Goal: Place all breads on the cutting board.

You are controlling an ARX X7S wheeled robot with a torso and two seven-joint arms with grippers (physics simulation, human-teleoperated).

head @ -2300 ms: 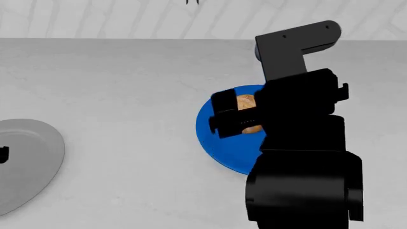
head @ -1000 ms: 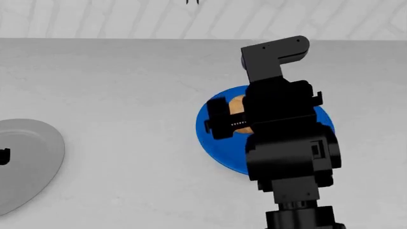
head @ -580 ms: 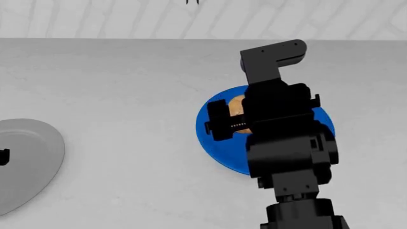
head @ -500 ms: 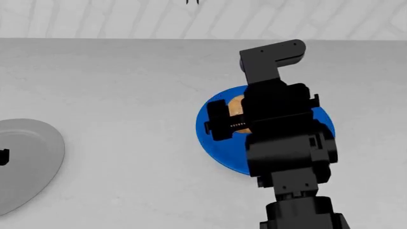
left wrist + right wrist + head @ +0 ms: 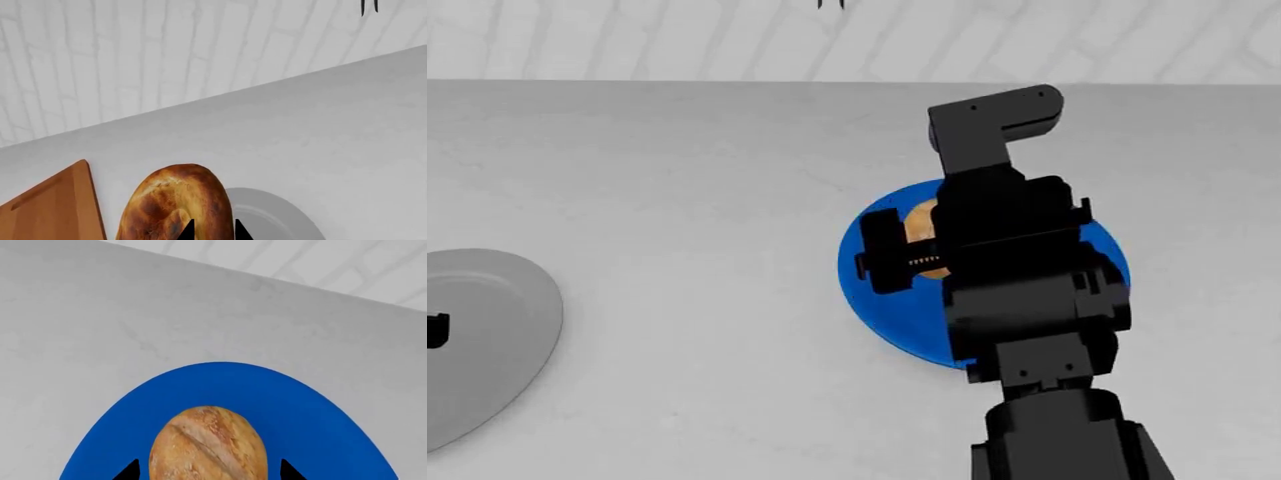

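While the right claw (image 5: pixel 208 471) stands wide open around the pale roll (image 5: pixel 208 445) on the blue plate (image 5: pixel 313 415), its tips seem just clear of the crust. The left claw (image 5: pixel 211 231) grips the dark roll (image 5: pixel 175 202) over the grey plate (image 5: pixel 273 212), beside the cutting board (image 5: pixel 57 210), which is cut off. The right arm (image 5: pixel 1014 260) hides most of the pale roll in the head view.
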